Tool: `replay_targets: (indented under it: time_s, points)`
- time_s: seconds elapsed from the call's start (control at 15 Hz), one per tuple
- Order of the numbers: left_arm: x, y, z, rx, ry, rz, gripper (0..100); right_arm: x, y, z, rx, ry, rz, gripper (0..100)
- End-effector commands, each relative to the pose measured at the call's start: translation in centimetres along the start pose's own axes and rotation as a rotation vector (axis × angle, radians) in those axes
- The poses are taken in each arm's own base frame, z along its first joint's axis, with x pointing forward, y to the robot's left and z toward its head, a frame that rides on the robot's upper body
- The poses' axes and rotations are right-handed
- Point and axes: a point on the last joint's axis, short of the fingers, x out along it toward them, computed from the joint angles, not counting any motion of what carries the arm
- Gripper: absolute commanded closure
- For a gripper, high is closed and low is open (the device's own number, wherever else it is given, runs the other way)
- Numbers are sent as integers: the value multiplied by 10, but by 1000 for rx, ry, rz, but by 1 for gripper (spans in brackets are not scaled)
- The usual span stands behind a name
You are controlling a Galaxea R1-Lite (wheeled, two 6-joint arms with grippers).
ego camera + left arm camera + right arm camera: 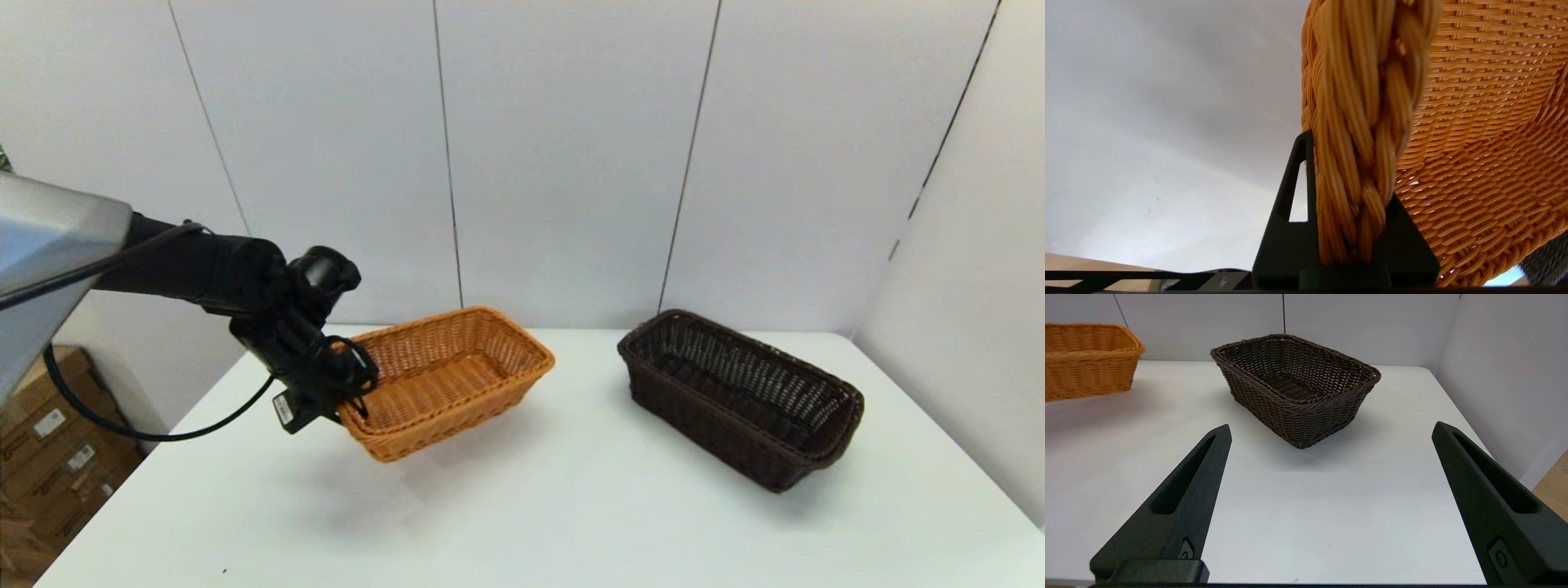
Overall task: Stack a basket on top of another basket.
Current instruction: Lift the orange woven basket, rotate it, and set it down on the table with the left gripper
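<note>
White table point(571, 506) filling the lower half of the head view, walled behind and on the right; dark brown basket point(739, 396) resting directly on it at centre right, set at an angle; faint shadow on the surface left of centre.

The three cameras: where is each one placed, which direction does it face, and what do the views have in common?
Head view: from the robot's head, down at the white table; left arm shows, its left claw lifting the orange-tan basket.
Left wrist view: behind the left claw, facing the braided rim it clamps.
Right wrist view: behind the open right claw, low over the table, facing the dark brown basket.
Shared: head and right wrist views show both baskets.
</note>
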Motion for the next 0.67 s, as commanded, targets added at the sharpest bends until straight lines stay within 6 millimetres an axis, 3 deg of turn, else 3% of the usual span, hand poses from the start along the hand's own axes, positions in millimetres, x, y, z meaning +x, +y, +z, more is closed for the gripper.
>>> replay_targets:
  time_s: [0.07,0.33,0.67]
  points:
    - [-18,2,-5,41,-17,-34,100,0,0,0,0,0,1,0]
    - [-28,11,-21,196,68,-145,100,0,0,0,0,0,1,0]
    - [-16,12,-54,467,144,-231,100,0,0,0,0,0,1,0]
